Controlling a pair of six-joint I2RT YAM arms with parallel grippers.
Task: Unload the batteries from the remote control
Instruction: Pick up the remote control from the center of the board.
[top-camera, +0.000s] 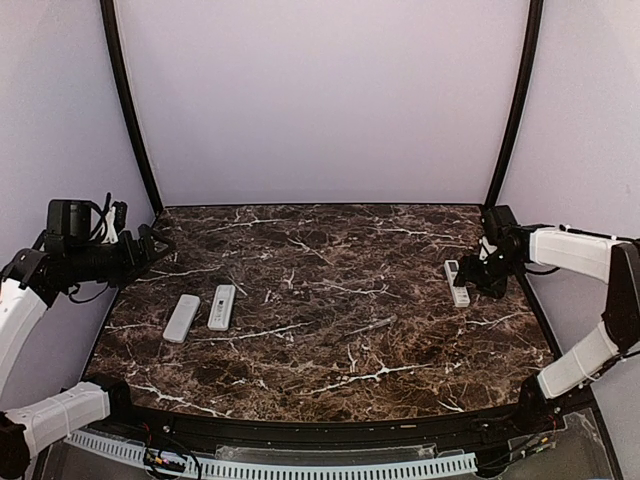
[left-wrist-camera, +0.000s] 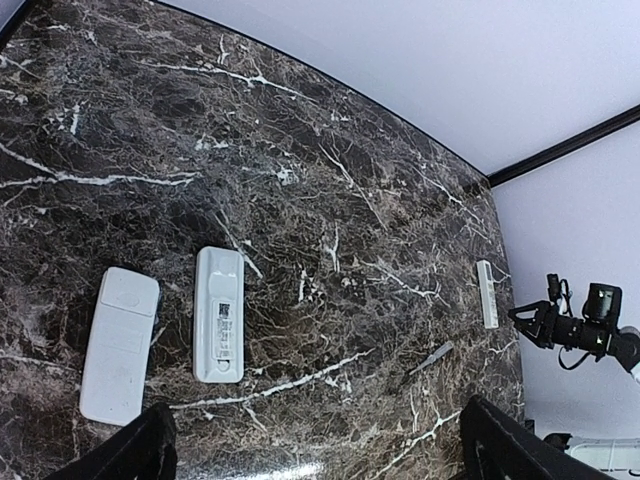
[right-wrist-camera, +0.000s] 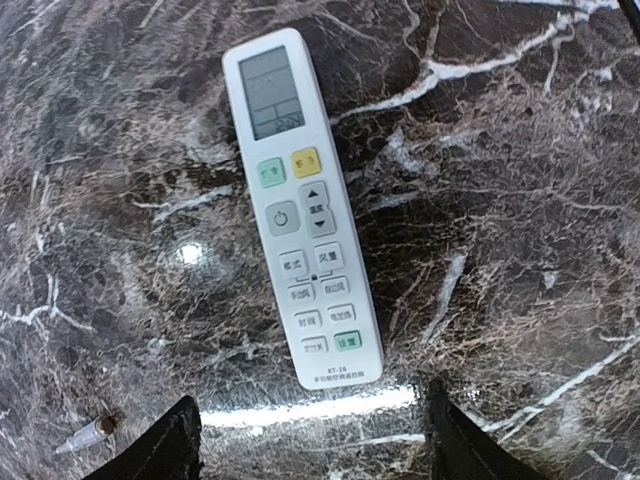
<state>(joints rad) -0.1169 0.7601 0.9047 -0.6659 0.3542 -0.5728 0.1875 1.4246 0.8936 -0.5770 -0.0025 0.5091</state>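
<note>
The right gripper (right-wrist-camera: 312, 418) hangs over the right side of the marble table (top-camera: 330, 360). Its jaws stand apart, wider than the air-conditioner remote (right-wrist-camera: 303, 210) lying just beyond the fingertips, and nothing is held between them. That remote lies face up, display end away from the fingers and button end nearest them. Whether the fingers touch it I cannot tell. A thin grey stick (top-camera: 378, 324) lies near the middle of the table, well apart from it.

The left gripper (left-wrist-camera: 318, 415) is raised over the far left of the table with its jaws spread wide and empty. Below it, near the left edge, two more white remotes lie side by side, not touching: a labelled remote (left-wrist-camera: 219, 313) with its back up and, to its left, a plain remote (left-wrist-camera: 120, 343). The batteries are not visible in any view.
</note>
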